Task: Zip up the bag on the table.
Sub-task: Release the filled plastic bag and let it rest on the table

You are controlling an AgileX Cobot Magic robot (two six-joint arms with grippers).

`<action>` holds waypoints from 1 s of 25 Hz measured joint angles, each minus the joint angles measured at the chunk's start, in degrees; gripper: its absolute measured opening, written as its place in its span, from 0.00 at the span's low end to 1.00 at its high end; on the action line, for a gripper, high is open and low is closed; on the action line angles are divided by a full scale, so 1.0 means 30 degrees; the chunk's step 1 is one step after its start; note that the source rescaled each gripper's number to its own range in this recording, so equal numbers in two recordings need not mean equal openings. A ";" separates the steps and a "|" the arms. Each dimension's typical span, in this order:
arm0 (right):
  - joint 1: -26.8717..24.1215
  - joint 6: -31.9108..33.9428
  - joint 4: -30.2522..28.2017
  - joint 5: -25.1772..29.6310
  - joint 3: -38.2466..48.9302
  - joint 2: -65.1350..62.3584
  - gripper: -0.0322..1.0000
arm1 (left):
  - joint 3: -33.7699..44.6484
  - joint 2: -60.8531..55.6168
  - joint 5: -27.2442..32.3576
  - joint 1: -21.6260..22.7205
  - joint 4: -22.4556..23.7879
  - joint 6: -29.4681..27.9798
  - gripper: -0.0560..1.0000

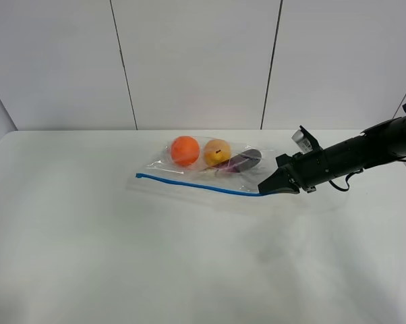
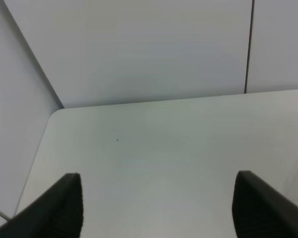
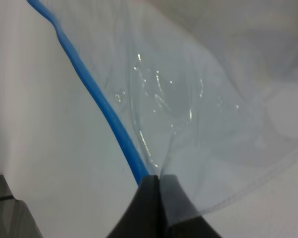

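The clear crinkly bag (image 1: 210,169) lies on the white table (image 1: 122,256) at the back middle. Orange, yellow and dark purple toy produce show through it. Its blue zip strip (image 1: 189,183) runs along the near long edge. My right gripper (image 1: 265,190) is shut on the right end of the zip strip. In the right wrist view the fingertips (image 3: 156,191) pinch the blue strip (image 3: 104,106) and clear plastic (image 3: 198,99). My left gripper (image 2: 156,208) is open over bare table, away from the bag, and does not show in the exterior high view.
A white panelled wall (image 1: 203,61) stands behind the table. The table's back left rounded corner (image 2: 57,111) shows in the left wrist view.
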 joint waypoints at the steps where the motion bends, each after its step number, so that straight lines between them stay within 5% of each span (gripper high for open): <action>1: 0.0000 0.0000 0.0000 -0.0019 0.0000 0.0000 0.03 | 0.0000 0.0000 0.0000 0.0000 0.0000 -0.0063 0.82; 6: 0.0000 0.0000 -0.0047 -0.0489 0.0000 0.0000 0.04 | 0.0000 0.0000 0.0000 0.0000 0.0000 -0.0066 0.82; 9: 0.0000 0.0000 -0.0045 -0.0591 0.0000 0.0000 0.12 | 0.0000 0.0000 0.0000 0.0000 0.0000 -0.0066 0.82; 15: 0.0000 0.0000 -0.0045 -0.1272 0.0000 0.0000 0.52 | 0.0000 0.0000 0.0000 0.0000 0.0000 -0.0066 0.82; 18: 0.0000 0.0000 -0.0045 -0.1512 0.0000 0.0000 0.63 | 0.0000 0.0000 0.0000 0.0000 0.0000 -0.0066 0.82; 25: 0.0000 0.0000 -0.0117 -0.1597 0.0000 0.0000 0.65 | 0.0000 0.0000 0.0535 0.0000 0.0616 -0.0066 0.82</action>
